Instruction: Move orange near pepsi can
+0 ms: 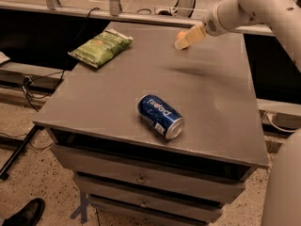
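Note:
The orange (179, 33) sits at the far middle of the grey table (221, 102); only its upper left part shows, because my gripper covers the rest. My gripper (186, 37) hangs at the end of the white arm that comes in from the upper right, right at the orange and a little above the tabletop. The pepsi can (160, 116) lies on its side near the table's front edge, its silver end pointing to the front right. It is well apart from the orange.
A green chip bag (100, 47) lies at the table's far left corner. Drawers sit under the tabletop. A dark shoe (23, 214) is on the floor at the lower left. Cables run along the floor on the left.

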Available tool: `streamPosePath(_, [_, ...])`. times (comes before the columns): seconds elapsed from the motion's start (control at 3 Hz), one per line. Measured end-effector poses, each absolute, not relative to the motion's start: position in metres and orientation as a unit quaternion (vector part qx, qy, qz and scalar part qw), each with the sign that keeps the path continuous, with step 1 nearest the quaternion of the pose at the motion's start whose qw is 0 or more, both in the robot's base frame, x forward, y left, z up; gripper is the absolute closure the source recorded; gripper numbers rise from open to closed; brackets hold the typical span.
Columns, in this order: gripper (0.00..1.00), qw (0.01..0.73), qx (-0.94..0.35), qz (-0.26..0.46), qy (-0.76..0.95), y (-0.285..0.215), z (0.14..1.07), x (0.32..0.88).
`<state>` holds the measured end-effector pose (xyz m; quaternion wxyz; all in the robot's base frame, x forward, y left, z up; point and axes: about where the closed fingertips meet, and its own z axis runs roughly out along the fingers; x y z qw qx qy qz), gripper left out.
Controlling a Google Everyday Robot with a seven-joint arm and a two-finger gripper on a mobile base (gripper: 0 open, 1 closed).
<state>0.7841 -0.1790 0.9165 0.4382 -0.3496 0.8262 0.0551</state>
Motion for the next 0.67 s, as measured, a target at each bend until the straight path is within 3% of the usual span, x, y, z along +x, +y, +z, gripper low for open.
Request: streamPosePath(0.67, [0.00, 0.442, -0.292, 0.092, 0.843, -0.175, 0.879, 0.826])
